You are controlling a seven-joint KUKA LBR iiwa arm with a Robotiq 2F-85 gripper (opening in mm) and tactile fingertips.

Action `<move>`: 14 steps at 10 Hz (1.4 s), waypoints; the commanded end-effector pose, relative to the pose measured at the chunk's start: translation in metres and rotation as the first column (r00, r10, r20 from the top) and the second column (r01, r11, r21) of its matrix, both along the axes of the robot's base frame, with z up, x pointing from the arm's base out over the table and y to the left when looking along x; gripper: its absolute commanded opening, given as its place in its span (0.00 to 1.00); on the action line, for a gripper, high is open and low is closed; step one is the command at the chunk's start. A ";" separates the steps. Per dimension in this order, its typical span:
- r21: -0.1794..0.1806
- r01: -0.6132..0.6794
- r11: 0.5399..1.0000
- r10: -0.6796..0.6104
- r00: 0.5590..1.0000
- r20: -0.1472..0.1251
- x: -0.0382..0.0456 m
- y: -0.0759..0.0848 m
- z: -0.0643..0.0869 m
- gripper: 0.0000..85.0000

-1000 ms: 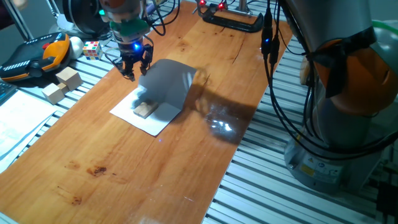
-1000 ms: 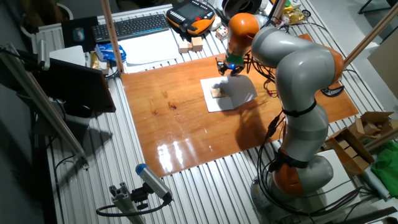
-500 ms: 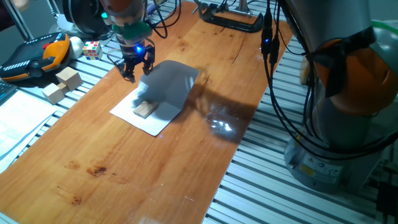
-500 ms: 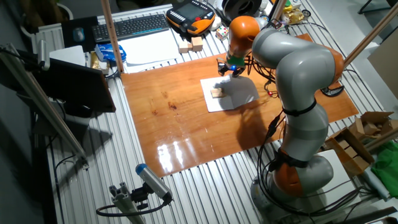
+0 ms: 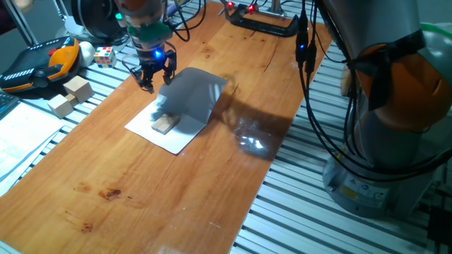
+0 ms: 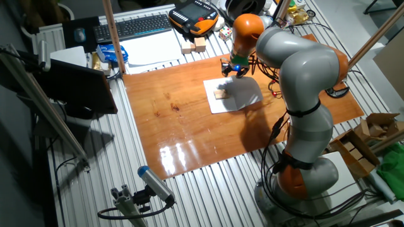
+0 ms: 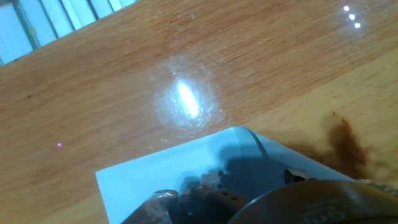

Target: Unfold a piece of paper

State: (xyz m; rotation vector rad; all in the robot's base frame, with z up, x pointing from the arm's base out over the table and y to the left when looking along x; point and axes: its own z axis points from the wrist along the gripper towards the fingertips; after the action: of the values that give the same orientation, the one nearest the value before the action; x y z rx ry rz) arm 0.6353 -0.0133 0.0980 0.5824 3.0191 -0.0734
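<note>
The piece of paper [image 5: 189, 99] lies on the wooden table [image 5: 141, 190], half unfolded. Its far half stands up as a grey, shaded flap, and its near half lies flat under a small wooden block [image 5: 164, 124]. My gripper [image 5: 155, 77] hovers at the flap's far-left edge with its fingers spread and nothing between them. In the other fixed view the gripper [image 6: 234, 68] is just behind the paper [image 6: 238, 96] and block [image 6: 219, 94]. The hand view shows a paper [image 7: 180, 165] corner below the dark fingers [image 7: 163, 198].
Two loose wooden blocks [image 5: 70, 95], a colour cube [image 5: 104, 56] and an orange teach pendant [image 5: 39, 62] lie left of the table. Printed sheets [image 5: 21, 141] are at the near left. A black clamp [image 5: 263, 22] sits at the far edge. Cables hang by the arm's base [image 5: 395, 141].
The gripper has stayed in about the same place. The raised flap holds about the same tilt.
</note>
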 end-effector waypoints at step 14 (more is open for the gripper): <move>-0.001 -0.001 1.000 0.001 0.998 -0.058 -0.0075 0.005 0.015 0.76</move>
State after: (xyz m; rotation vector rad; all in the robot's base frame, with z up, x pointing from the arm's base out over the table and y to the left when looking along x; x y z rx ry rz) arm 0.6283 -0.0103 0.1113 0.5807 3.0732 -0.0929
